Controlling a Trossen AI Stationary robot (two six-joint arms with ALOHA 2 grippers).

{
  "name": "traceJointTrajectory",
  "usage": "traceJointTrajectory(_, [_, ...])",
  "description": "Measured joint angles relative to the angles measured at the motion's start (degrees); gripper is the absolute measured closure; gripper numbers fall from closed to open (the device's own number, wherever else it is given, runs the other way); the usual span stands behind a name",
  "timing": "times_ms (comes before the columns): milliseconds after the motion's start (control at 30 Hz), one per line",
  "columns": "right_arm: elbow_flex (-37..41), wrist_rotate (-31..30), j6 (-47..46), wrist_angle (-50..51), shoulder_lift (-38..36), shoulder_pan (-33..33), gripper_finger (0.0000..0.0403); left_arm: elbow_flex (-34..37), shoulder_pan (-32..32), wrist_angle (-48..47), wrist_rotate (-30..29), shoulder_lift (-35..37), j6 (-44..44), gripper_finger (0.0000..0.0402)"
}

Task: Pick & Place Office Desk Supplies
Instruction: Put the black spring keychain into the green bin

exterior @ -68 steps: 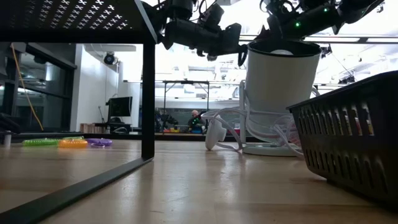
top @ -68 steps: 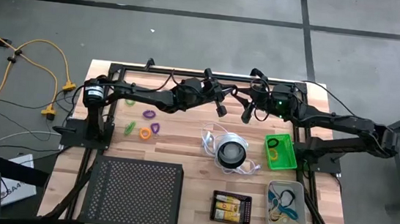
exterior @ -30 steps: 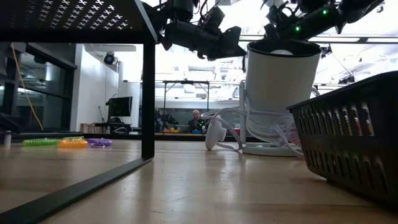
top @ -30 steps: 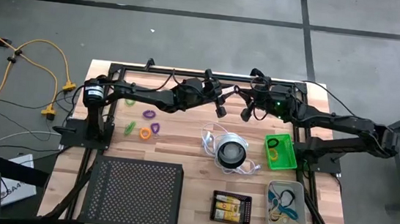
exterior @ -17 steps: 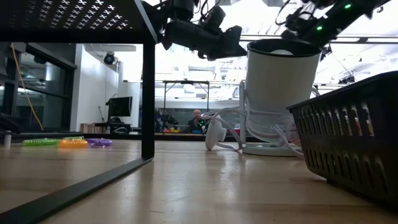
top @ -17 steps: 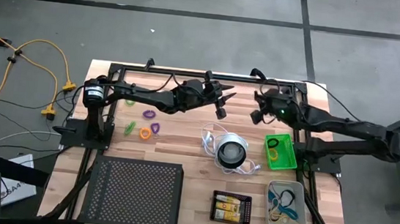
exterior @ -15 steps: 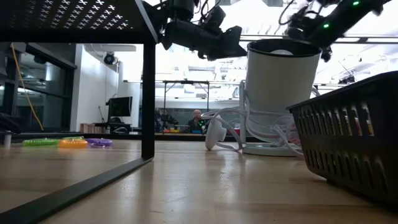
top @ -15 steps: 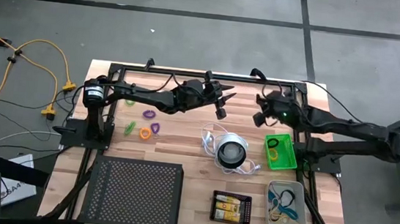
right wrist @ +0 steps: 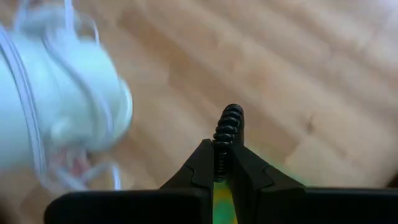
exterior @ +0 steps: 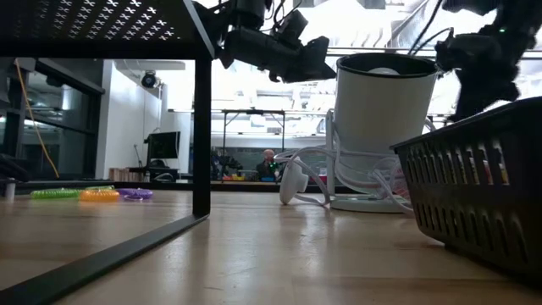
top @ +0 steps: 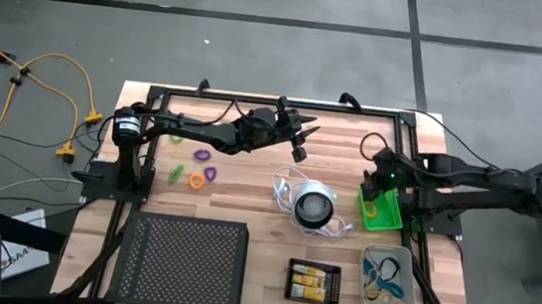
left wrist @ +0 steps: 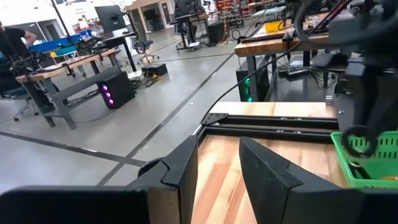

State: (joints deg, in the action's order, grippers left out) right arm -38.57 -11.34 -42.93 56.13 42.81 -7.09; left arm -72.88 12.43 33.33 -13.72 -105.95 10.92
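Table (top: pixel 246 205): a wooden top carrying a black tray near the front left corner, a green tray (top: pixel 381 207) at the right edge, and a clear tray at the front right corner.
White-and-black object (top: pixel 313 205): stood near the middle of the table, its white cord looped around it; not one of the supplies.
Right gripper (top: pixel 374 185): hung just over the green tray's rear rim, the nearer arm to that tray by far.
Its hold: fingers pinched tight on a small dark coiled loop (right wrist: pixel 227 134), which stuck out past the fingertips along the fingers' own line.
Deciding relation: the green tray lay directly beneath and just forward of the loop, so a short lowering and release looked like the next call.
Left gripper (top: pixel 299 141): waited above the table's rear middle, fingers parted and holding nothing.
Loose loops (top: pixel 195 175): green, orange and purple ones lay toward the left edge, well apart from both grippers.
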Motion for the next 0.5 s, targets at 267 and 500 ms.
traceJointTrajectory(267, [0.0,9.1,-7.7,6.7,0.0,4.0,0.0385,0.0,0.0,-0.2,0.0,0.0,-0.3,0.0289])
traceJointTrajectory(500, [0.0,10.2,-14.2,10.1,0.0,9.1,0.0385,0.0,0.0,-1.0,-0.1,0.0,-0.4,0.0289])
